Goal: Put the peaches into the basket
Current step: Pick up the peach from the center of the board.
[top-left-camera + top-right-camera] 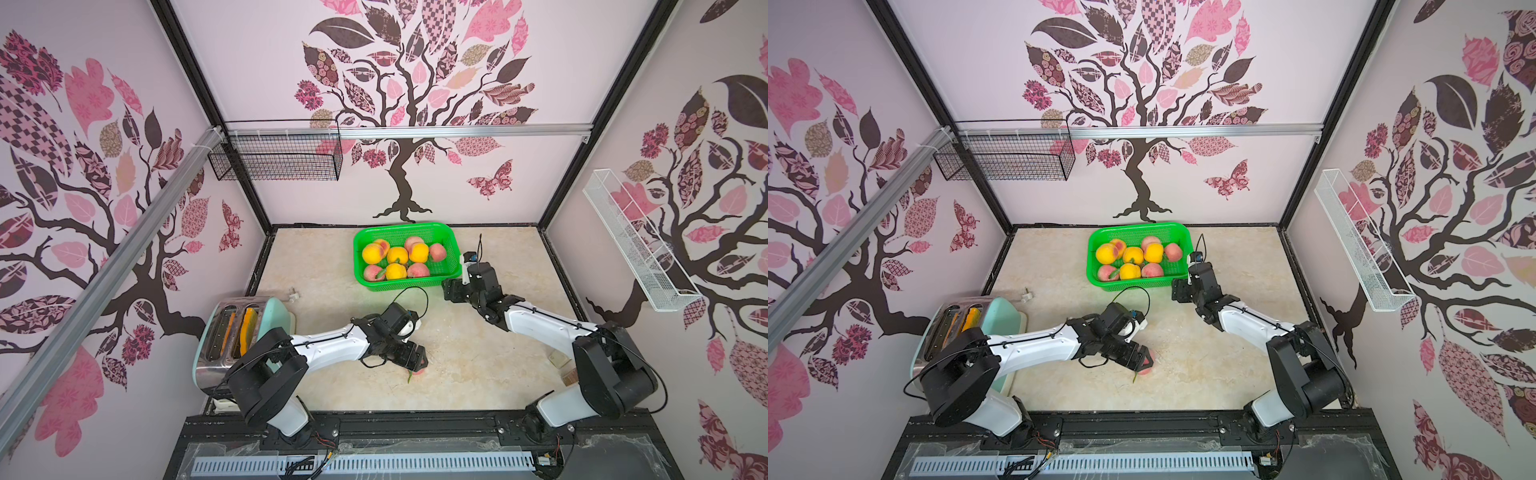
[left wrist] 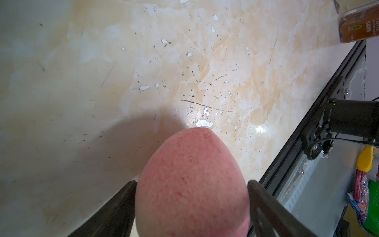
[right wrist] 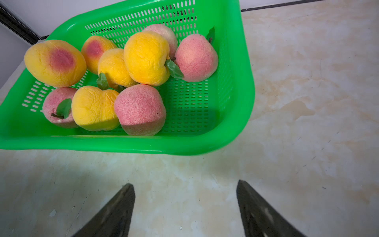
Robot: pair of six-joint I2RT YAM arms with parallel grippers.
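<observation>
Left wrist view showed the left gripper (image 2: pixel 190 182) closing on a pink peach (image 2: pixel 192 168) between its jaws on the counter (image 2: pixel 82 71) — the round fruit could squirt free on lifting — while the right gripper (image 3: pixel 184 183) stood wide and empty, the basket (image 3: pixel 143 146) just ahead.

A mint-and-chrome toaster (image 1: pixel 232 336) stood on the marbled surface (image 1: pixel 465 374), something orange in its slots. Just beside it lay a small white object (image 1: pixel 294 296), perhaps a plug. Above it hung a black wire basket (image 1: pixel 276 160); far across, a white wire rack (image 1: pixel 636 245).
</observation>
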